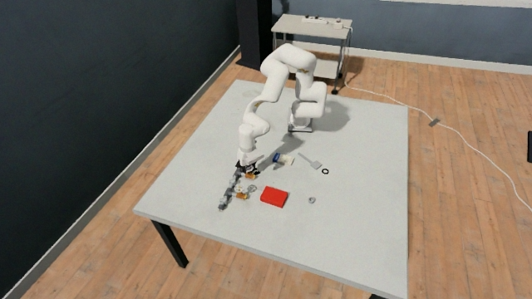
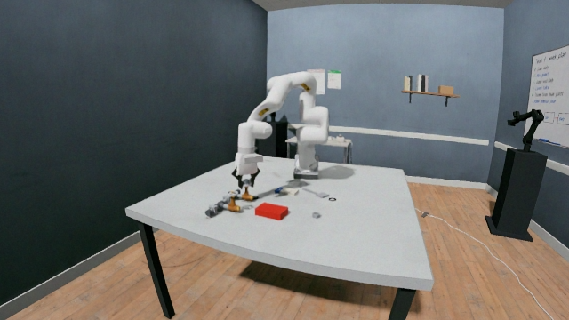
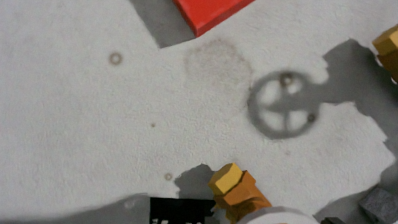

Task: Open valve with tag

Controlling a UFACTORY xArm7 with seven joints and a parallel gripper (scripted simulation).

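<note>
A grey pipe (image 1: 229, 188) lies on the table with two orange valves branching off it. My gripper (image 1: 247, 168) stands straight down over the far valve (image 1: 249, 175) and is open around its white handwheel, whose rim shows at the bottom edge of the wrist view (image 3: 280, 216) above the orange valve body (image 3: 237, 187). The near valve (image 1: 241, 193) with its white handwheel stands free, and its orange body shows at the right edge of the wrist view (image 3: 389, 47). A black plate (image 3: 180, 211) with pale marks lies beside the far valve, too cut off to read.
A red box (image 1: 274, 196) lies just right of the valves. A blue and white pack (image 1: 283, 159), a flat grey piece (image 1: 312, 162), a black ring (image 1: 325, 170) and a small metal ring (image 1: 312, 202) lie further right.
</note>
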